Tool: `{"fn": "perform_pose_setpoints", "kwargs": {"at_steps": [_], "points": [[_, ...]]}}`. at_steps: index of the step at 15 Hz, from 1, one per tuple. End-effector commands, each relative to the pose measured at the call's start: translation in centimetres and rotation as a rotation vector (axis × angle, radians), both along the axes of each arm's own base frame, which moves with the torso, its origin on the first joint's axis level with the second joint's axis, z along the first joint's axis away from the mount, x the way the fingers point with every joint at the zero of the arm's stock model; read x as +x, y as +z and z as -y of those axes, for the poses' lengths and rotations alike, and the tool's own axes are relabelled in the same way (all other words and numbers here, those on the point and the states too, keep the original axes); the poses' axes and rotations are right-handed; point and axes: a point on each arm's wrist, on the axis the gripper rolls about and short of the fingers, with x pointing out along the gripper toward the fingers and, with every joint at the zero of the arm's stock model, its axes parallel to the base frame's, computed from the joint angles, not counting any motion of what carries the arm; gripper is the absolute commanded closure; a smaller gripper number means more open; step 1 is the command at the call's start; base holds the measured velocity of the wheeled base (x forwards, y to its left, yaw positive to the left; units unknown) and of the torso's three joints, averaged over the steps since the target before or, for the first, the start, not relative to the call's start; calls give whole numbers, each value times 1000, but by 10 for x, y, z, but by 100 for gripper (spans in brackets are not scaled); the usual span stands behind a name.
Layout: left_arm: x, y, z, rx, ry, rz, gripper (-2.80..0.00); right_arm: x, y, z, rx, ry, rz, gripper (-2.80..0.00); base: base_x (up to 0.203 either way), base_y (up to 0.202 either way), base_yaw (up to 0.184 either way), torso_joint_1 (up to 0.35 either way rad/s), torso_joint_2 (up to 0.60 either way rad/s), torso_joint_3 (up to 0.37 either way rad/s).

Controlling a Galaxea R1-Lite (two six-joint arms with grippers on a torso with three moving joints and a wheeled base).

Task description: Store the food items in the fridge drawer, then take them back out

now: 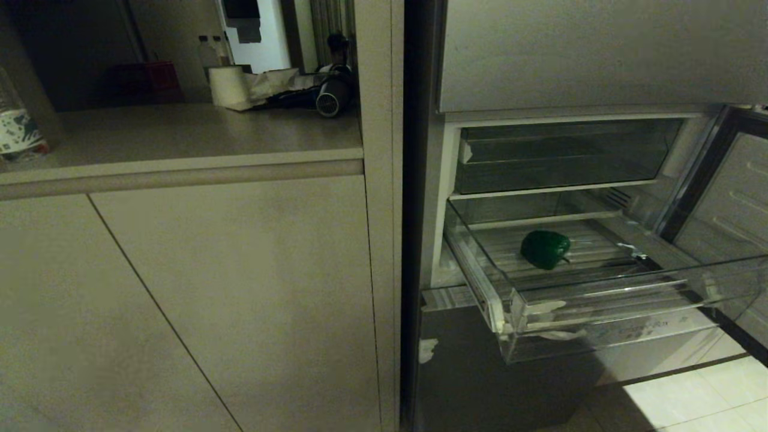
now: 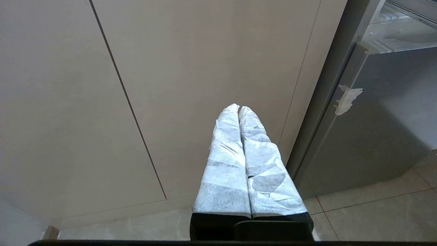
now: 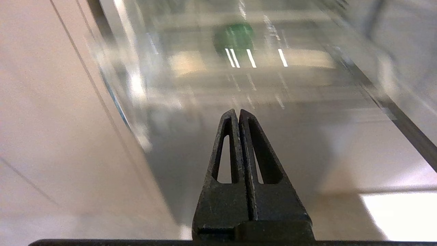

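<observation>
The wide, shallow, clear plastic fridge drawer (image 1: 600, 300) is standing pulled out from the open fridge, and a small, glossy green pepper-like food item (image 1: 545, 249) is lying on its ribbed floor, near the middle and apart from the walls. Whitish tape scraps are clinging to the drawer's stepped front lip. Above the drawer, a darker clear bin (image 1: 564, 156) is sitting pushed in.

The right gripper (image 3: 238, 112) is hanging in front of the drawer, pointing forward and down, its bare black fingers pressed together on nothing. The green item (image 3: 234, 38) is showing through the blurred plastic.

The left gripper (image 2: 238, 108) is resting beside the drawer, facing the beige cabinet door (image 2: 191, 75), its white-wrapped fingers touching along their length and holding nothing.
</observation>
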Motion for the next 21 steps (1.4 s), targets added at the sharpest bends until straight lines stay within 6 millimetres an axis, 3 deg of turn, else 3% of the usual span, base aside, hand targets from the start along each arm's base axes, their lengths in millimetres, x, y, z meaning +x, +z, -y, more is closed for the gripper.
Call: {"fn": "perform_pose_setpoints", "kwargs": {"at_steps": [1,4,11,21], "points": [[0,0,0,2,0,-2,0,-30,-29,1,-50,-35,133,0,0,0,0,0,0,0],[0,0,0,-1,1,-1,0,-30,-44,1,-45,-74,71,0,0,0,0,0,0,0],[0,0,0,-1,0,-1,0,-30,-44,2,18,-87,72,0,-1,0,-12,0,1,1],[0,0,0,-1,1,-1,0,-30,-44,2,21,-89,72,0,0,8,-174,4,2,2]]}}
